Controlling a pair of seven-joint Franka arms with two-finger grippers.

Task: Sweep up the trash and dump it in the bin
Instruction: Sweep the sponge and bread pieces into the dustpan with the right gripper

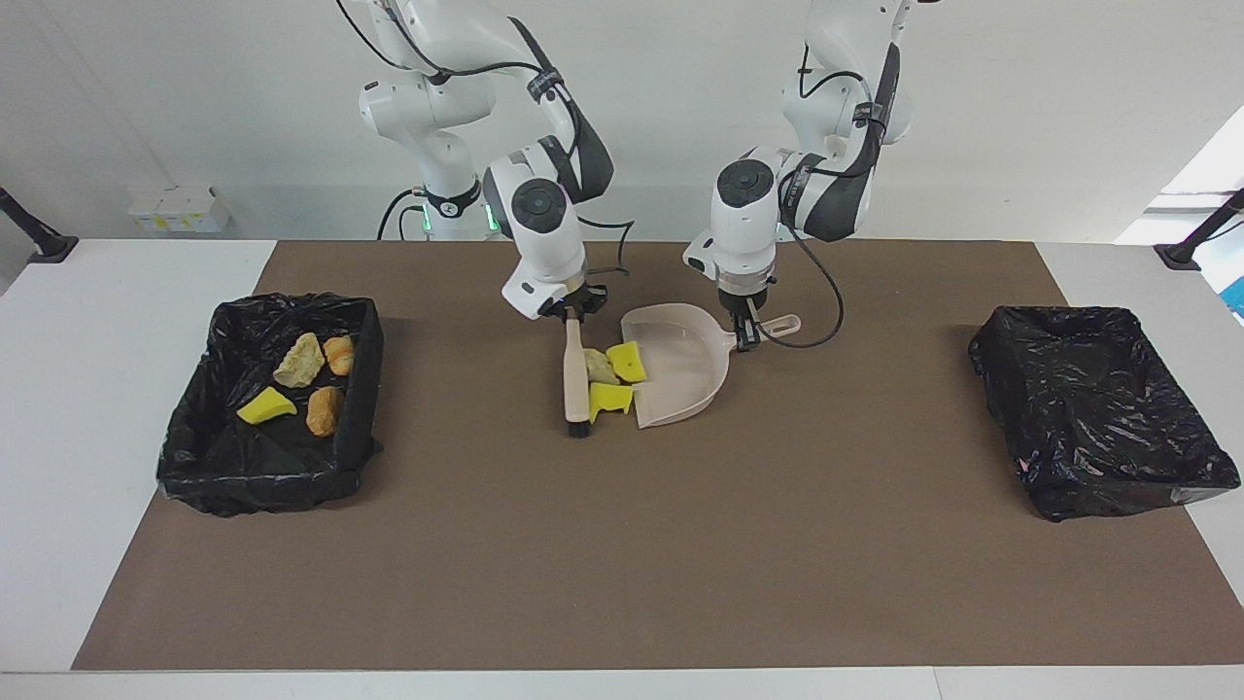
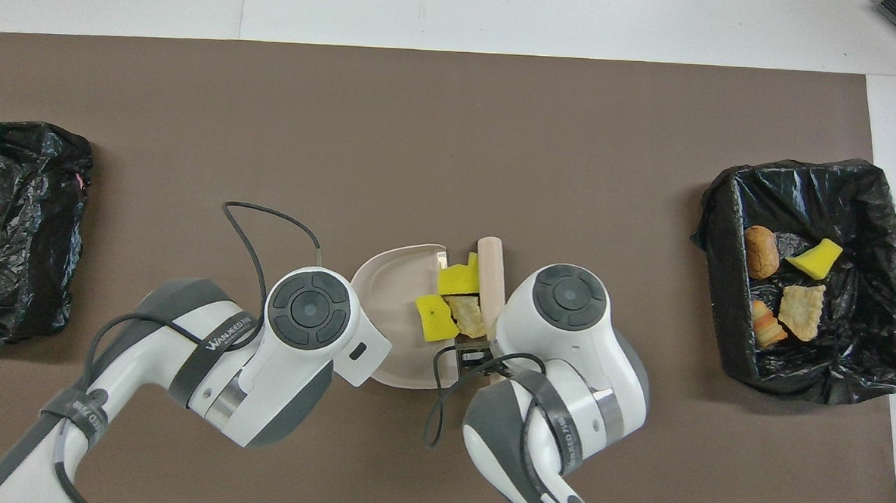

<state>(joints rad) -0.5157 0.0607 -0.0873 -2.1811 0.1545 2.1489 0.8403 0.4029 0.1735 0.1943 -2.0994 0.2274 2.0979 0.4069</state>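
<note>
My right gripper [image 1: 573, 313] is shut on the handle of a wooden brush [image 1: 575, 374], which lies along the open mouth of the beige dustpan [image 1: 685, 374]. My left gripper [image 1: 746, 337] is shut on the dustpan's handle [image 1: 780, 325]. Three trash pieces are squeezed between brush and pan: a tan chunk [image 1: 598, 367], a yellow scrap [image 1: 631, 361] partly over the pan's lip, and a second yellow scrap [image 1: 609, 399] at the lip. In the overhead view the brush [image 2: 490, 282], the scraps [image 2: 435, 317] and the pan [image 2: 396, 310] show between the two wrists.
A black-lined bin [image 1: 362, 389] at the right arm's end of the table holds several trash pieces [image 1: 299, 360]. A second black-lined bin [image 1: 1098, 408] stands at the left arm's end. A brown mat [image 1: 622, 544] covers the table.
</note>
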